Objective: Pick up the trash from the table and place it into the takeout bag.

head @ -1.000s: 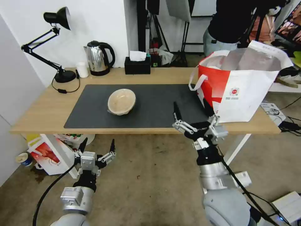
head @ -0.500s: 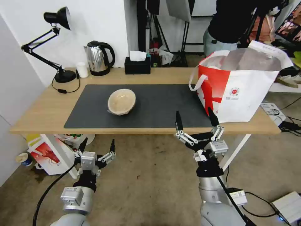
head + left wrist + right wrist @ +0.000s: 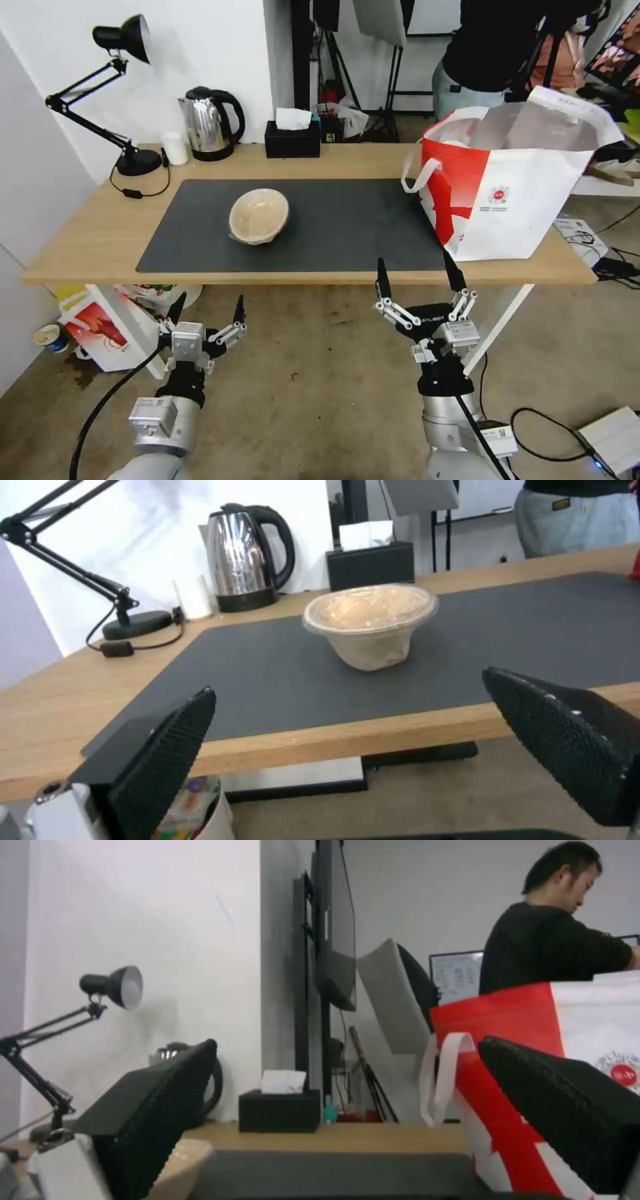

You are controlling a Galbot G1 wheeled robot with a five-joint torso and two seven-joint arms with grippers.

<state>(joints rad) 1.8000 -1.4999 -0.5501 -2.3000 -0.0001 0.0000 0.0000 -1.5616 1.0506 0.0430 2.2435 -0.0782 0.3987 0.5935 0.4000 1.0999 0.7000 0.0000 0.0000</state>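
One piece of trash, a beige plastic-wrapped bowl [image 3: 259, 215] [image 3: 371, 622], sits upright on the dark mat of the table [image 3: 87, 233], left of centre. The takeout bag [image 3: 513, 187] [image 3: 567, 1040] stands open at the table's right end, its foil lining showing. My right gripper [image 3: 418, 279] is open and empty, above the table's front edge, in front of the bag's left corner. My left gripper [image 3: 205, 309] hangs open and empty short of the front edge, near the table's left part, with the bowl straight ahead of it in its wrist view.
Along the table's back stand a black desk lamp [image 3: 113, 93], a small white cup [image 3: 176, 147], a steel kettle [image 3: 210, 123] and a black tissue box [image 3: 292, 137]. A smaller red-and-white bag [image 3: 100, 327] sits on the floor under the table's left end. Cables and a white box [image 3: 613, 437] lie at right.
My right gripper has drawn back and down from the mat beside the bag to above the table's front edge, staying open. The left arm, bowl and bag have not moved.
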